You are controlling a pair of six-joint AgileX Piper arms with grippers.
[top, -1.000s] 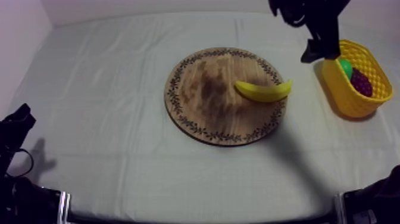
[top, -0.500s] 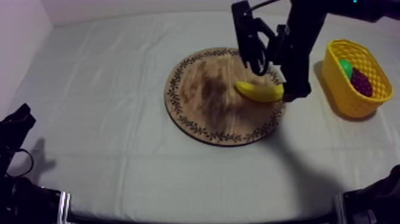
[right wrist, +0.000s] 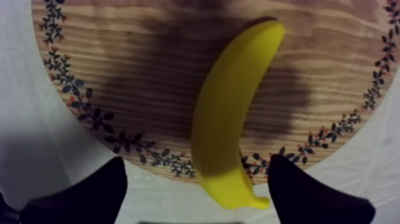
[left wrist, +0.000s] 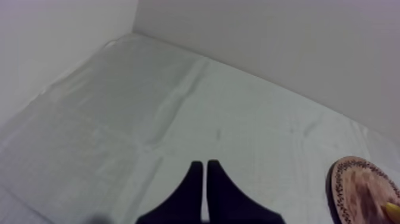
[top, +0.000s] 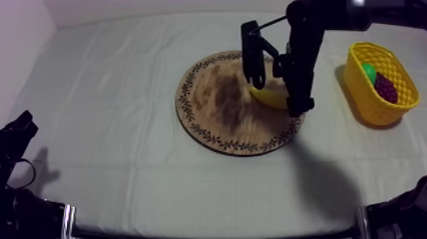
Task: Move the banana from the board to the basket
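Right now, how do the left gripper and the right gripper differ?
The left gripper is shut on nothing, its fingers together; the right gripper is open, fingers spread. The left gripper sits over bare cloth, apart from the wooden board; the right gripper is above the board, straddling the banana. Both have two black fingers and hold nothing.

Counts were: 1 banana [right wrist: 229,113], between the fingers of the right gripper [right wrist: 196,173]; 1 wooden board [top: 216,108] under those fingers; 1 yellow basket [top: 365,105], well apart from them, holding 1 pear [top: 368,70] and 1 bunch of grapes [top: 386,88]. 2 grippers, counting the left gripper [left wrist: 205,170].
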